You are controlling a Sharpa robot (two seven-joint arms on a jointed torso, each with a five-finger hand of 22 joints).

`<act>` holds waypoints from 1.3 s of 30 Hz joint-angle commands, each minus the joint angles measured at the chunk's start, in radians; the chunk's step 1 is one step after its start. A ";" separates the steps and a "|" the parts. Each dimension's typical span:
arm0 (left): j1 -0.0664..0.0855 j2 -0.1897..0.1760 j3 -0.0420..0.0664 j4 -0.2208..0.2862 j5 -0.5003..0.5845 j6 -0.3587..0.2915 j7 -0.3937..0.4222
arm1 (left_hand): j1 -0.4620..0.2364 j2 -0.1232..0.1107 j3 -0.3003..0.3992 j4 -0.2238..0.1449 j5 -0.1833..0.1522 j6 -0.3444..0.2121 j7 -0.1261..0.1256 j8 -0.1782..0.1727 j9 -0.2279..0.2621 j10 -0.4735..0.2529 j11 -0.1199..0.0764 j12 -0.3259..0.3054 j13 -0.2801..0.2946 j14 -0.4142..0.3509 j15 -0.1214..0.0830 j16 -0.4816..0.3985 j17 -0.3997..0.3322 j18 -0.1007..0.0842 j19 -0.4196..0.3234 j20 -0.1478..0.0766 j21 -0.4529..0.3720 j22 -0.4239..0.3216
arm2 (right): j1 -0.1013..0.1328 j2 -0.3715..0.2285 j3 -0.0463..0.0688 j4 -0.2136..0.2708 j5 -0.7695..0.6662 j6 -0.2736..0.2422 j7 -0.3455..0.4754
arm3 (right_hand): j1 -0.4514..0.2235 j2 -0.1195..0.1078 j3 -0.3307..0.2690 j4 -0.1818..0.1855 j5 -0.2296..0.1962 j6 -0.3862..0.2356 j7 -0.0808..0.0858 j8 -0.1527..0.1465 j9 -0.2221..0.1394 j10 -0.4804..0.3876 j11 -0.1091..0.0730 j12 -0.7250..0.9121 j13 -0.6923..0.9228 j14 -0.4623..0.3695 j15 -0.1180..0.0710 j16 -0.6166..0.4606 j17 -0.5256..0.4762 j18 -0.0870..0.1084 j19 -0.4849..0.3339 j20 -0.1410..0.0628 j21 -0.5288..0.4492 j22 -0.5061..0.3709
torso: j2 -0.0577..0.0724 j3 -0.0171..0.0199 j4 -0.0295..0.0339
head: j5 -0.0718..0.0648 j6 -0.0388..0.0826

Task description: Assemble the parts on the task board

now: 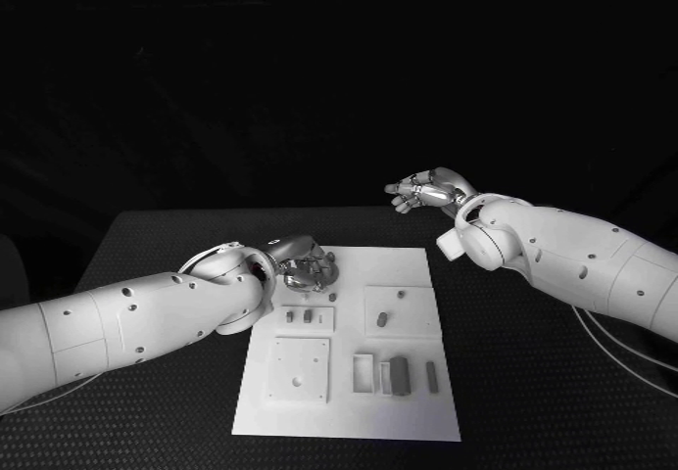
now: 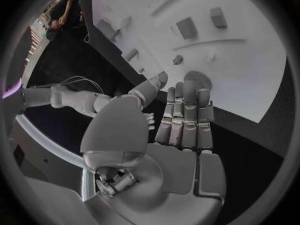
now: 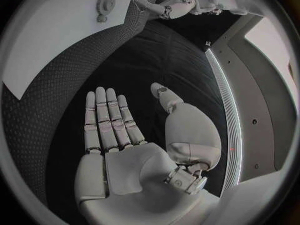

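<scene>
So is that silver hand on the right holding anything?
No, open: the right hand shows a bare palm with fingers stretched flat.

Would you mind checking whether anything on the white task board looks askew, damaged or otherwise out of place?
Nothing stands out. The white rectangular task board lies flat on the black table, small grey parts sit in its recesses, and both robot hands, left and right, are empty.

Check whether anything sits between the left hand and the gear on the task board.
Nothing visible does. The left hand hovers over the far left corner of the task board, fingers stretched out and empty in its wrist view. The gear lies just beyond its fingertips, with a small grey part right beside it. The remaining small parts lie farther off.
</scene>
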 commanded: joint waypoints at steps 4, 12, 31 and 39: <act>-0.021 0.034 -0.002 -0.029 -0.234 -0.048 0.052 | 0.005 -0.018 -0.021 0.001 -0.015 -0.006 -0.001 -0.014 -0.011 0.014 -0.003 -0.030 -0.017 0.041 -0.008 0.056 0.025 0.007 0.042 -0.050 0.031 0.020 | 0.000 0.005 0.000 0.002 -0.002 0.016 0.010 | 0.010 -0.002 -0.004 0.000 0.006 -0.004 0.030 0.003 -0.002 0.004 0.000 -0.006 -0.001 -0.007 -0.001 -0.006 -0.001 0.016 -0.008 0.001 -0.007 0.001 | 0.000 0.0000 -0.0009 | -0.002 0.001; -0.030 0.057 -0.002 -0.051 -0.290 -0.025 0.035 | -0.005 -0.035 -0.030 0.005 -0.067 -0.042 0.000 -0.041 -0.036 0.009 0.000 -0.082 -0.042 0.052 -0.008 0.092 0.033 0.017 0.062 -0.051 0.042 0.037 | -0.001 0.006 0.000 0.003 -0.002 0.017 0.010 | 0.010 -0.001 -0.004 0.000 0.006 -0.004 0.030 0.003 -0.002 0.004 0.001 -0.007 -0.001 -0.007 -0.001 -0.006 -0.001 0.016 -0.008 0.001 -0.007 0.001 | 0.001 0.0011 -0.0015 | -0.005 0.002; -0.055 0.089 -0.002 -0.100 -0.320 0.008 0.027 | 0.024 0.001 -0.015 0.001 -0.026 0.016 -0.001 -0.019 -0.058 0.059 -0.013 -0.124 -0.055 0.103 -0.023 0.199 0.056 0.034 0.103 -0.063 0.084 0.080 | -0.001 0.007 0.000 0.009 -0.002 0.017 0.009 | 0.010 -0.001 -0.005 0.000 0.006 -0.004 0.030 0.003 -0.002 0.004 0.001 -0.007 -0.001 -0.007 -0.001 -0.006 -0.001 0.016 -0.008 0.002 -0.007 0.002 | 0.001 -0.0002 -0.0010 | -0.011 0.001; -0.063 0.098 -0.002 -0.123 -0.321 0.009 0.031 | 0.036 0.015 -0.001 0.002 -0.021 0.025 -0.001 -0.016 -0.063 0.078 -0.015 -0.126 -0.054 0.110 -0.025 0.216 0.056 0.033 0.105 -0.065 0.087 0.086 | -0.001 0.006 0.000 0.011 -0.002 0.017 0.010 | 0.010 -0.001 -0.005 0.000 0.005 -0.004 0.030 0.003 -0.002 0.004 0.001 -0.007 -0.001 -0.007 -0.001 -0.006 -0.001 0.016 -0.008 0.002 -0.008 0.002 | 0.000 -0.0003 0.0008 | -0.013 -0.002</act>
